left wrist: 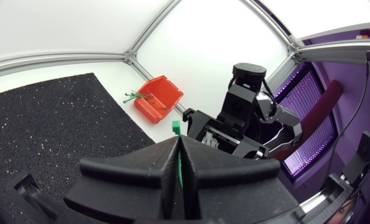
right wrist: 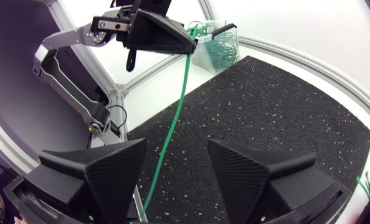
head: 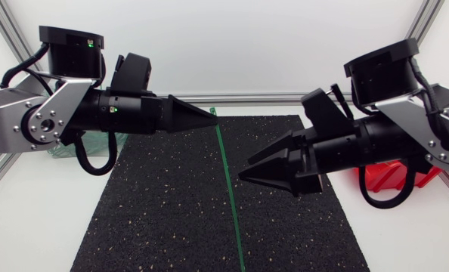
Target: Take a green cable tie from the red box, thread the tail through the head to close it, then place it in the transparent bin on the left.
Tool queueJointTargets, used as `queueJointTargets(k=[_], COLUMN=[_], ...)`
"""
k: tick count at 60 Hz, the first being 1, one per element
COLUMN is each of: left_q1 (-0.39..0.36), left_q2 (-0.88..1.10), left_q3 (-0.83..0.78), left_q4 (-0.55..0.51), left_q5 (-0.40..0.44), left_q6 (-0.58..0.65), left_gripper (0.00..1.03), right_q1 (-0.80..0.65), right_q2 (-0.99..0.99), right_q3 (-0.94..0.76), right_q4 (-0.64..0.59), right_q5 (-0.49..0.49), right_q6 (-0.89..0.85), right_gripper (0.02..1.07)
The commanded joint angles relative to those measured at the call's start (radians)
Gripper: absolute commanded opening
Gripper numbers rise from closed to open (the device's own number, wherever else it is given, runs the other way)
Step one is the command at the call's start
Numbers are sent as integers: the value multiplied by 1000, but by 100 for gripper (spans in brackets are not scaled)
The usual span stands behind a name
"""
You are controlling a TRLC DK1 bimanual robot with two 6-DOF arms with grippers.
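Transparent bin [right wrist: 219,46]: bench's far left, green ties inside.
Left gripper [head: 208,117]: fingers pressed together, pinching the cable tie [head: 228,181] near its head.
Cable tie: straight, stretching over the black mat [head: 156,211].
Right gripper [head: 245,168]: fingers spread, holding nothing.
Red box [head: 383,175]: bench's right.

Wears silver-grey plates dotted with small screws on the left arm [head: 20,113] and right arm [head: 419,113], hinged on round black joints. Carries a boxy black housing atop each arm, the left one lit by a small green light [head: 91,43]. Trails looping black cables [head: 96,165] beneath both forearms. Ends in matte black wedges: left pincer [head: 212,115], right pincer [head: 244,168], broad and tapering to points.
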Motion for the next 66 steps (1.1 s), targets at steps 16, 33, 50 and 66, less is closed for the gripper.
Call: queueJointTargets(k=[16,33,50,66], left_q1=[89,143,183,183], left_q2=[13,63,114,178], left_q3=[97,189,233,352], left_q4=[-93,-240,-280,-489], left_q5=[61,158,195,193], left_q6=[59,174,220,400], left_gripper=[3,3,3,3], right_q1=[13,-32,-36,-58], right_q2=[9,2,59,59], right_q3=[77,126,209,206], right_q4=[-126,-180,-405,-379], right_q5=[128,255,369,372], right_q6=[-209,-384,-548,-642], right_gripper=[103,103,103,103])
